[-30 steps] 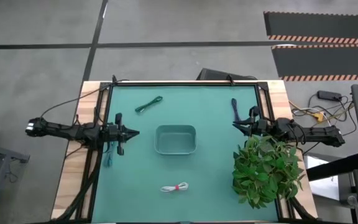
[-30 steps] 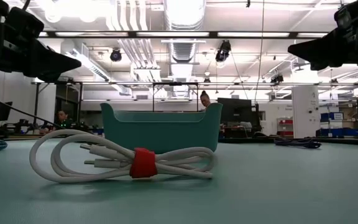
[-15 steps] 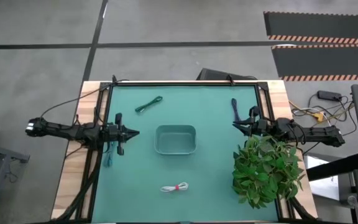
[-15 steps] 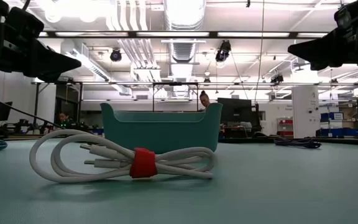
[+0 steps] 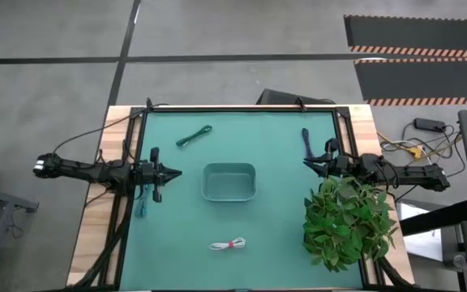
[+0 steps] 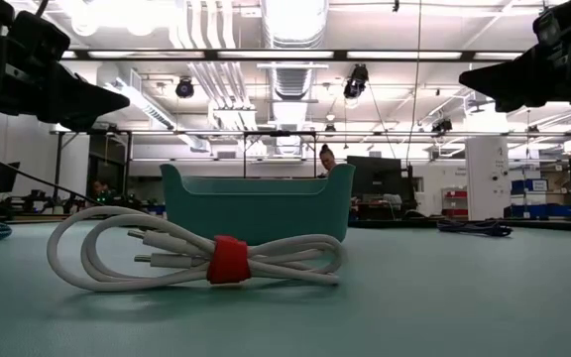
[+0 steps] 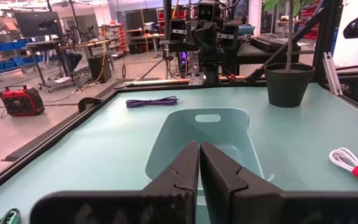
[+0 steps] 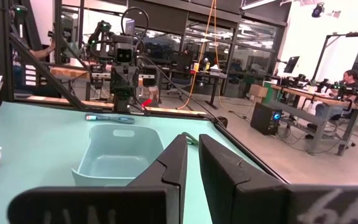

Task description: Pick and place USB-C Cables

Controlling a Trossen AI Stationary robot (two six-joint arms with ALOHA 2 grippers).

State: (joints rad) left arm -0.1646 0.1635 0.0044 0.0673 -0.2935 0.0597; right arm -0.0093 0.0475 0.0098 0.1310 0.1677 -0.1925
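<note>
Four cable bundles lie on the green mat around a pale tray. The green cable is toward the far left. The dark blue cable is far right, just beyond my right gripper. The teal cable lies by the left edge, under my left arm. The white cable with a red tie rests flat near the front edge. My left gripper hovers left of the tray, shut and pointing at it. My right gripper hovers right of the tray, shut.
A leafy potted plant stands on the mat's right side, near my right arm. A raised dark frame borders the mat. Bare mat shows between the tray and the white cable.
</note>
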